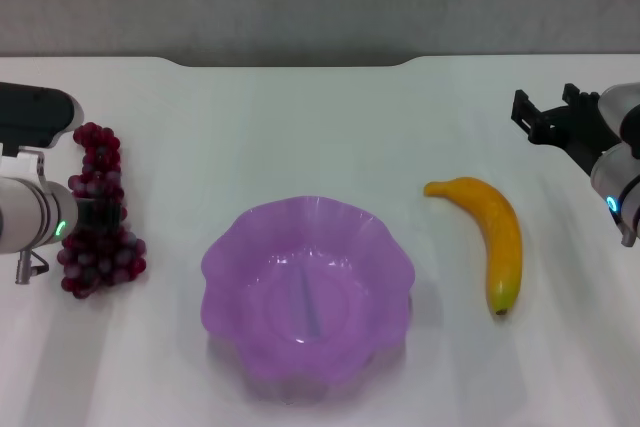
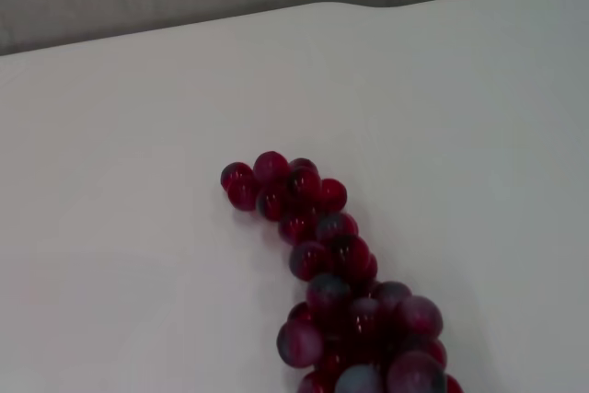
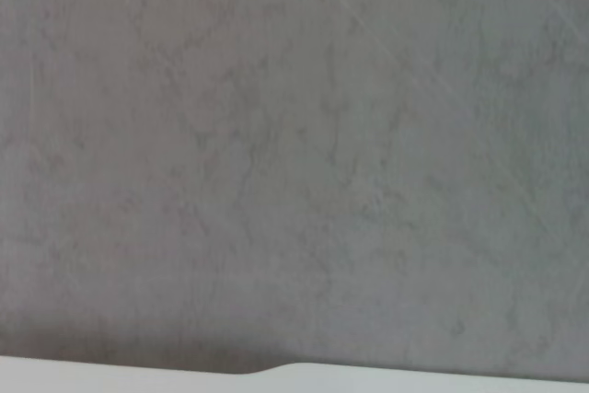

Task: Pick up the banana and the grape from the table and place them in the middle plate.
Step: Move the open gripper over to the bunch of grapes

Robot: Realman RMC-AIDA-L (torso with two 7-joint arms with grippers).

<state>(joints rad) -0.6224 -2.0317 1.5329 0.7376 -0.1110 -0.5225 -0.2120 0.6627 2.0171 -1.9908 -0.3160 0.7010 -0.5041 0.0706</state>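
Long bunch of dark red-purple grapes [image 1: 97, 212] lying on white table [image 1: 300, 127] at far left, long axis near-to-far. Left gripper [image 1: 95, 215] down on its middle; fingers closed on it. Curved yellow banana [image 1: 487, 237] right of translucent purple scalloped dish [image 1: 307, 297], greenish tip nearward. Right gripper [image 1: 545, 122] hovering apart, empty, fingers open.

My table [image 1: 300, 127] is plain white w/ a notch cut in the far edge, grey wall behind it. Three things lie on it. Grape [image 1: 98, 217] bunch is on my left side, long axis running near-to-far, fat end toward me. Middle plate [image 1: 232, 247], translucent purple w/ wavy rim, sits at centre near me, nothing in it. Banana [image 1: 495, 232] lies on my right, greenish tip toward me, well apart from the plate.
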